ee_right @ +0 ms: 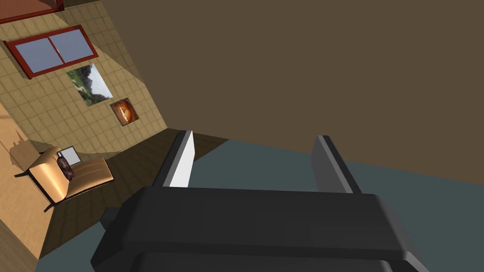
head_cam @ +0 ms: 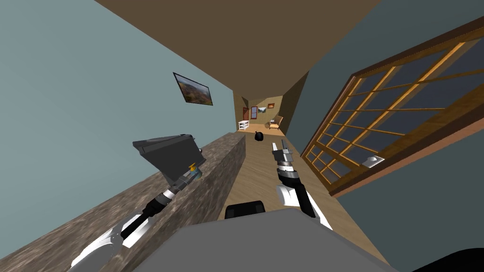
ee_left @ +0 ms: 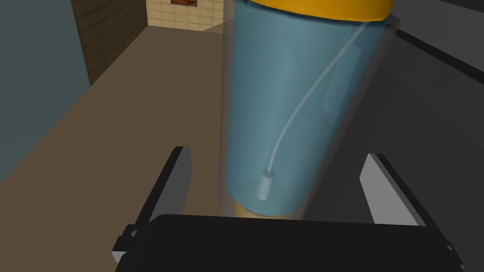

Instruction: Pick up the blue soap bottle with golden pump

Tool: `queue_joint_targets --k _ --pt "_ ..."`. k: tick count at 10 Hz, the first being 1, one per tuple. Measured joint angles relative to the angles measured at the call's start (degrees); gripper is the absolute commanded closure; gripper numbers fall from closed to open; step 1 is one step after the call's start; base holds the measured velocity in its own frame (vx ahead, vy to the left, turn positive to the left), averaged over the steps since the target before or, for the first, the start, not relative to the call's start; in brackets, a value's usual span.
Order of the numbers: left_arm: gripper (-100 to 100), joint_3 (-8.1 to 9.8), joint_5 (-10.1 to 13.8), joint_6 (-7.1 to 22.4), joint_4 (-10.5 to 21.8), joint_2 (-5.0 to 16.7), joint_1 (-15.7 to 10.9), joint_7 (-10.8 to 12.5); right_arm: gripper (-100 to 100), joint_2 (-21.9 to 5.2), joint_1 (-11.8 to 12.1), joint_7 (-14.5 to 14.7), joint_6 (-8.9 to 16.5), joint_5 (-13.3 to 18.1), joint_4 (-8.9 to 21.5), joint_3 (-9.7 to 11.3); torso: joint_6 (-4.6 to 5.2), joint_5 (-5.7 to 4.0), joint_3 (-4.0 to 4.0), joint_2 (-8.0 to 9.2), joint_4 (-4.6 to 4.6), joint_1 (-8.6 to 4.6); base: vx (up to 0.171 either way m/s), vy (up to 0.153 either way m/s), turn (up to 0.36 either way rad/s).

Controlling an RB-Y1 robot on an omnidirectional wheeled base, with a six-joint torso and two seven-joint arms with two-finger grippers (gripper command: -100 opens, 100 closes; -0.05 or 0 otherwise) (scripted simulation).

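The bottle [ee_left: 293,104] stands on the counter [head_cam: 118,212], near its front edge and just beside a dark box [head_cam: 168,153]; I cannot tell whether bottle and box touch. The left gripper [ee_left: 278,155] has the bottle between its fingers [ee_left: 172,184], which are spread wide with a gap on each side, so nothing is clamped yet.

As I judge it, the reach is done and the grasp and lift are left: the jaws need to close on the blue body, then the bottle has to come up off the counter without knocking the box.

The head view places the bottle on the counter and shows its golden pump [head_cam: 192,166] beside the box. The left wrist view instead shows the clear blue wall, the golden collar [ee_left: 321,9] and the thin tube [ee_left: 302,94] inside, and how the fingers stand about the body.

The right gripper [head_cam: 280,147] hangs over the floor, well apart from the counter, its fingers spread and empty.
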Motion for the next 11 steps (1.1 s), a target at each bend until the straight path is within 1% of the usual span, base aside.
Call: queue_joint_targets --k 1,2,3,4,5,6,10,11 --pt "-100 -0.05 -0.22 -1.33 1.89 0.21 -0.32 0.83 0 0.0 -0.01 0.0 0.0 0.0 0.0 0.0 0.02 0.02 0.02 0.05 0.01 0.12 0.05 -0.108 0.209" --pt "-100 -0.43 -1.48 -2.42 2.84 1.27 -1.6 2.12 0 0.0 0.01 0.0 0.0 0.0 0.0 0.0 -0.03 0.0 0.0 0.0 0.0 0.0 0.046 -0.13 0.171" --pt "-100 -0.69 -2.25 -3.86 4.29 1.87 -2.57 3.69 0 0.0 0.0 0.0 0.0 0.0 0.0 0.0 0.01 -0.02 0.0 0.01 0.0 -0.07 0.018 -0.067 -0.002" --pt "-100 -0.89 -2.58 -5.64 6.59 2.03 -3.35 4.69 0 0.0 -0.01 0.0 0.0 0.0 0.0 0.0 0.03 0.01 0.03 0.07 0.01 0.11 0.006 -0.004 -0.029" --pt "-100 -0.97 -2.69 -6.68 8.42 2.05 -3.68 5.04 0 -0.01 -0.01 0.0 0.0 0.0 0.0 -0.01 0.01 0.07 0.06 0.12 0.02 0.34 0.0 0.0 0.0" --pt "100 -0.98 -2.7 -6.83 8.61 2.05 -3.7 5.08 0 -0.01 -0.01 0.0 0.0 0.0 0.0 -0.01 0.01 0.09 0.08 0.15 0.03 0.4 0.0 0.0 0.0" --pt "100 -0.98 -2.74 -6.81 8.6 2.12 -3.71 4.98 0 -0.01 -0.01 0.0 0.0 0.0 0.0 -0.01 -0.01 0.15 0.09 0.17 0.03 0.45 0.0 0.0 0.0" --pt "0 -0.99 -2.74 -6.8 8.61 2.11 -3.7 5.01 0 -0.01 -0.01 0.0 0.0 0.0 0.0 -0.01 -0.01 0.14 0.1 0.18 0.04 0.45 0.0 0.0 0.0"
